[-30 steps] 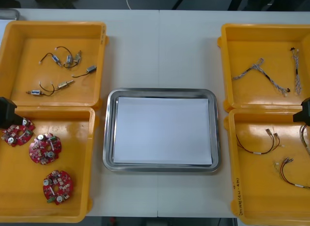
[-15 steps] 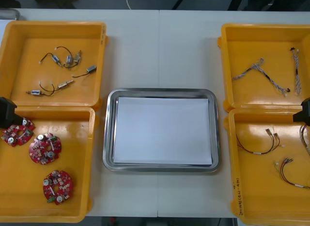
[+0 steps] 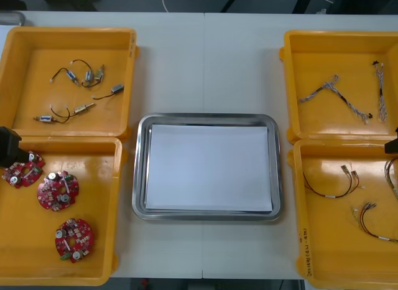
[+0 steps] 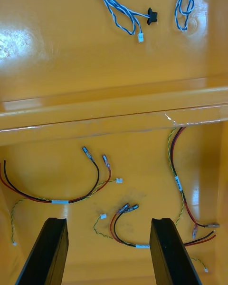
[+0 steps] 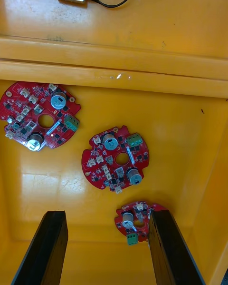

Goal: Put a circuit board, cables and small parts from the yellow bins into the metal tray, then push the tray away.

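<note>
Spread wide with left gripper [image 5: 107,214] over round red circuit boards [image 5: 116,159], near left yellow bin [image 5: 190,123]. Same for right gripper [image 4: 109,221], over red and yellow cables [image 4: 61,201]. Dead centre, metal tray [image 3: 139,172].

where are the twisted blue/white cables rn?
Front view: the twisted blue and white cables lie in the far yellow bin on the robot's right, beyond the near bin holding red and yellow cables, right of the metal tray.

No legible text. Dark handwriting [image 3: 304,256] runs along the inner rim of the near right yellow bin [image 3: 297,196]; characters unreadable. Similar dark marks [image 3: 132,48] sit on the rim of the far left yellow bin [image 3: 68,32], also unreadable.
</note>
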Robot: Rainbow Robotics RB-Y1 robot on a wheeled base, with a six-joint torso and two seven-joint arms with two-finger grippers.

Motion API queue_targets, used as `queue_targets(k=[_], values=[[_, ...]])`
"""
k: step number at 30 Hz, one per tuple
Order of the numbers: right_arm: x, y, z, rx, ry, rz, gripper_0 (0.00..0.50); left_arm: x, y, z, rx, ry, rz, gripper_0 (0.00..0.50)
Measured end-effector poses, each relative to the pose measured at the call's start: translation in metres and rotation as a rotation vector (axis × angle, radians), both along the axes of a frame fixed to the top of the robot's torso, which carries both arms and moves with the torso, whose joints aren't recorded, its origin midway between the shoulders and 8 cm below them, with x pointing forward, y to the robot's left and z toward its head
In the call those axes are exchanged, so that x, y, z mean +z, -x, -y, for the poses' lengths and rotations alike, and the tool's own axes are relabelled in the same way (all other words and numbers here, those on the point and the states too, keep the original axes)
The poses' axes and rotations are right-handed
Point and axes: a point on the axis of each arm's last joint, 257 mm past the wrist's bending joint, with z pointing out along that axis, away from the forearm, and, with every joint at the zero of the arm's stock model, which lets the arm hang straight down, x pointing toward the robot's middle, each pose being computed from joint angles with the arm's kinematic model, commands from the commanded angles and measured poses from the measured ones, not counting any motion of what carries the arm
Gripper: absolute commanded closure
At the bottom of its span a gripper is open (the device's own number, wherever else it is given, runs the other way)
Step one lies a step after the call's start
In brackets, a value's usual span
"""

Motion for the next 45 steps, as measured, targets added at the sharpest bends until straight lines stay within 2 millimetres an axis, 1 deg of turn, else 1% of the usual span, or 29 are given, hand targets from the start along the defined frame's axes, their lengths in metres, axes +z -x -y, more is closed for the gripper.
queue_targets(k=[7,12,16,19,21,24,27,31,33,36,41,45], values=[[0.000,0.001,-0.001,0.002,-0.009,0.000,0.000,0.000,0.000,0.000,-0.001,0.001,-0.001,0.000],[0.000,0.004,0.004,0.005,-0.002,-0.002,0.000,-0.003,0.002,0.000,-0.002,0.000,-0.008,0.000],[-0.006,0.013,0.016,-0.013,0.016,-0.025,0.000,-0.009,0.007,-0.002,-0.020,-0.009,-0.022,0.000],[-0.012,0.023,0.027,-0.019,0.036,-0.051,0.000,-0.013,0.006,-0.003,-0.045,-0.014,-0.013,0.000],[-0.016,0.030,0.033,0.013,0.065,-0.070,0.000,-0.016,0.006,-0.003,-0.056,-0.015,-0.007,0.000],[-0.019,0.039,0.042,0.106,0.125,-0.096,0.000,-0.020,0.005,-0.004,-0.066,-0.016,0.005,0.000],[-0.022,0.045,0.046,0.144,0.127,-0.102,0.000,-0.025,0.004,-0.007,-0.056,-0.013,0.018,0.000],[-0.023,0.036,0.048,0.142,0.094,-0.050,0.000,-0.032,0.003,-0.015,-0.037,-0.025,0.036,0.000],[-0.026,0.030,0.052,0.176,0.109,-0.026,0.000,-0.037,0.003,-0.018,-0.045,-0.026,0.039,0.000],[-0.029,0.024,0.056,0.233,0.140,0.006,0.000,-0.044,0.000,-0.025,-0.090,-0.043,0.043,0.000],[-0.033,0.019,0.061,0.220,0.146,0.039,0.000,-0.053,-0.009,-0.037,-0.196,-0.089,0.053,0.000],[-0.039,0.012,0.065,0.213,0.175,0.074,0.000,-0.057,-0.016,-0.042,-0.203,-0.095,0.071,0.000]])
